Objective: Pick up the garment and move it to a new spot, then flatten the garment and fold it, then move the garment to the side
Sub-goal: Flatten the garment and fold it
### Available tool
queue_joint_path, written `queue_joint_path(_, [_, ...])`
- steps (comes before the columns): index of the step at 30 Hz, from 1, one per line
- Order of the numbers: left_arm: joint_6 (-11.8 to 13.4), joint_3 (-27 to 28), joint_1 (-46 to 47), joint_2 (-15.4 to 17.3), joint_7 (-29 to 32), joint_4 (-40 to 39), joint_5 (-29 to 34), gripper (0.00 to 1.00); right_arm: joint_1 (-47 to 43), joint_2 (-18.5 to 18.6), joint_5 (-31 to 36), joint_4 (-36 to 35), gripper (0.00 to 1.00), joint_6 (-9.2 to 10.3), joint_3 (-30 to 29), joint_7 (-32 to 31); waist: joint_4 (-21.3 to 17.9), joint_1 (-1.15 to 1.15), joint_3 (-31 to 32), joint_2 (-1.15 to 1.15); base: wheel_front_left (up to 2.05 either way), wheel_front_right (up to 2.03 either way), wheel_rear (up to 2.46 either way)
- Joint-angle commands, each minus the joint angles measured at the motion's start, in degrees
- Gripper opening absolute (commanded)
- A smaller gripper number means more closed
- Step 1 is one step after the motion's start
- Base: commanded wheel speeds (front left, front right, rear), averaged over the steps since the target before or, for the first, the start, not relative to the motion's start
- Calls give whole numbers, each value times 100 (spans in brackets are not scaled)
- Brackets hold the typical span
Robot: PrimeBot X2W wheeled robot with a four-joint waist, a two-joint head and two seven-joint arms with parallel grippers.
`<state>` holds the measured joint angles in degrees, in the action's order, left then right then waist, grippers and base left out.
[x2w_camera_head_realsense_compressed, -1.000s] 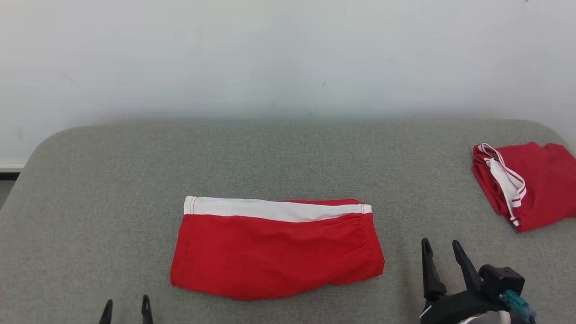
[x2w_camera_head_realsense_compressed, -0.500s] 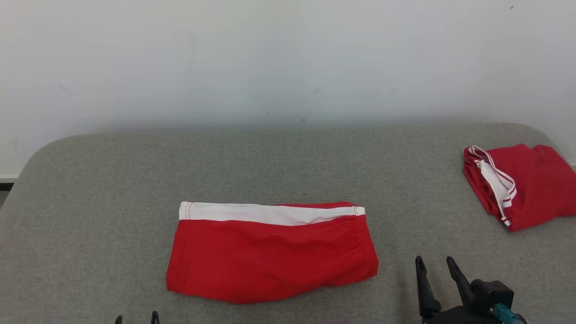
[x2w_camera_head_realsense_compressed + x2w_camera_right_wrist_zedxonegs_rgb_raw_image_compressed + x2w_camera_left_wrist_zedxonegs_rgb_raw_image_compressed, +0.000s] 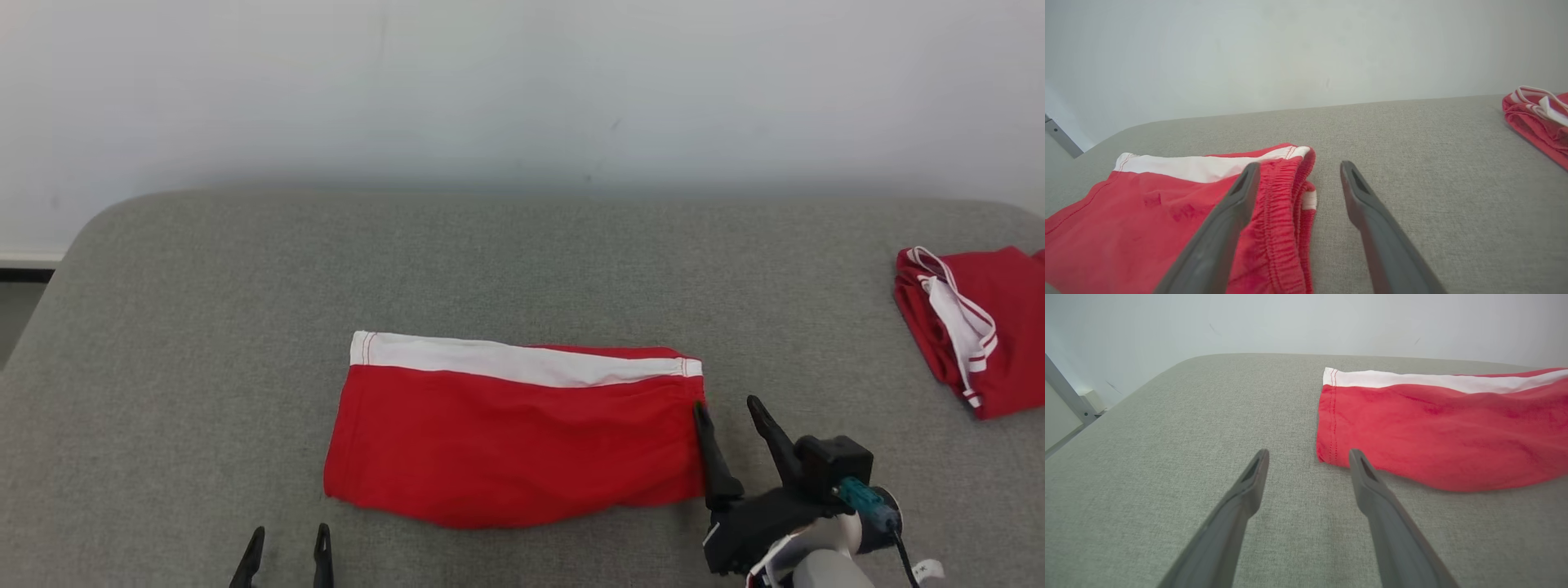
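A folded red garment (image 3: 506,437) with a white band along its far edge lies flat on the grey table (image 3: 490,261). My right gripper (image 3: 729,406) stands open at the garment's right end, where the elastic waistband (image 3: 1286,204) is, its left finger over the cloth edge and its right finger over bare table. My left gripper (image 3: 288,539) is open low near the front edge, just short of the garment's left front corner (image 3: 1327,455). Neither gripper holds any cloth.
A second red garment (image 3: 976,322) with white striped trim lies bunched at the table's right edge, also seen as red garment (image 3: 1541,118). A pale wall (image 3: 522,90) stands behind the table. Bare grey surface spreads to the left and behind the folded garment.
The camera has shifted. My right gripper has moved left and forward up to the garment's right end. My left gripper has moved slightly sideways near the left corner.
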<state>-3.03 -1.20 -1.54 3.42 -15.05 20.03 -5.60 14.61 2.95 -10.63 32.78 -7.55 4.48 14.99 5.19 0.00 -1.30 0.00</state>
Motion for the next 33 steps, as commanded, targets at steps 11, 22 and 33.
queue_joint_path(11, [-60, -129, 328, -55, -15, 57, -52, 100, 883, -7, -162, 1251, 100, 16, 30, -537, 382, 0, -545, 0, 0, 0, 0])
queue_joint_path(22, [-36, -256, 406, -56, -15, 61, -200, 100, 821, -14, -889, 2239, 100, 20, 168, -868, 451, 0, -708, 0, 0, 0, 0])
queue_joint_path(33, [-80, -277, 411, -56, -15, 151, -218, 100, 1074, 129, -1665, 2295, 0, 20, 336, -597, 396, 0, -651, 0, 0, 0, 0])
